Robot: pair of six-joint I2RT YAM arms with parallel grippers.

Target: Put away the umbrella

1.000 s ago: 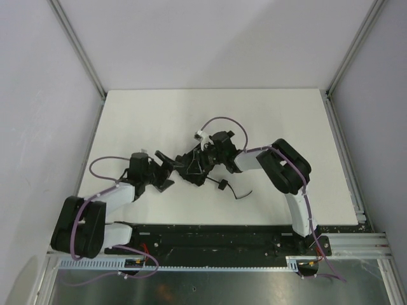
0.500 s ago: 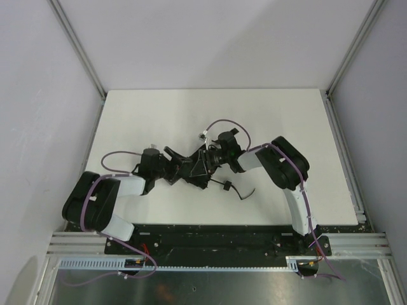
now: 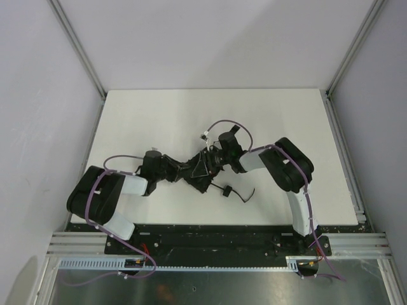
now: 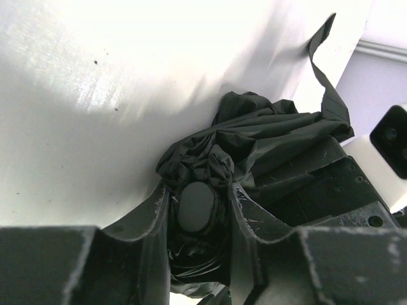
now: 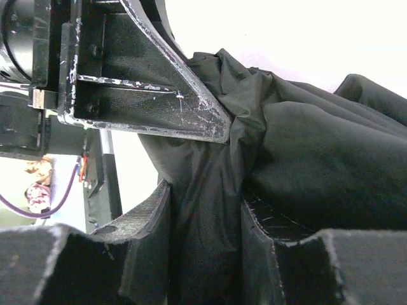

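- umbrella (image 3: 198,170) lies collapsed on the white table (image 3: 159,114), about mid-table and nearer the arm bases than the far edge
- it sits between the two grippers, and both arms reach in low toward the centre
- the canopy is a loose crumpled bundle, not rolled tight
- handle (image 3: 224,189) lies on the table just near-side of the bundle, with the strap (image 3: 245,194) trailing off to the right from it
- left gripper (image 3: 177,170) is at the bundle's left end
- left wrist view: the jaws are narrow, and one of the fingers (image 4: 149,222) stands on each side of a rounded black cap (image 4: 195,206) wrapped in bunched fabric
- the fabric fills the gap on both sides of the cap, so this reads as a grip on that end of the umbrella; actual pad contact is hard to confirm, black on black
- same view: the rest of the canopy piles up beyond the fingertips, resting on the table, and a flat fabric strip (image 4: 325,82) runs off it across the table
- right gripper (image 3: 212,163) is at the bundle's right end, close to the left one
- right wrist view: it is closed part-way, with a thick fold of canopy pinched between its fingers (image 5: 149,222), so it is holding the umbrella by the cloth
- more cloth bulges out to the right of that pinch
- a scratched black metal bracket (image 5: 146,95) sits just above the fold, touching the fabric; probably the left gripper's body
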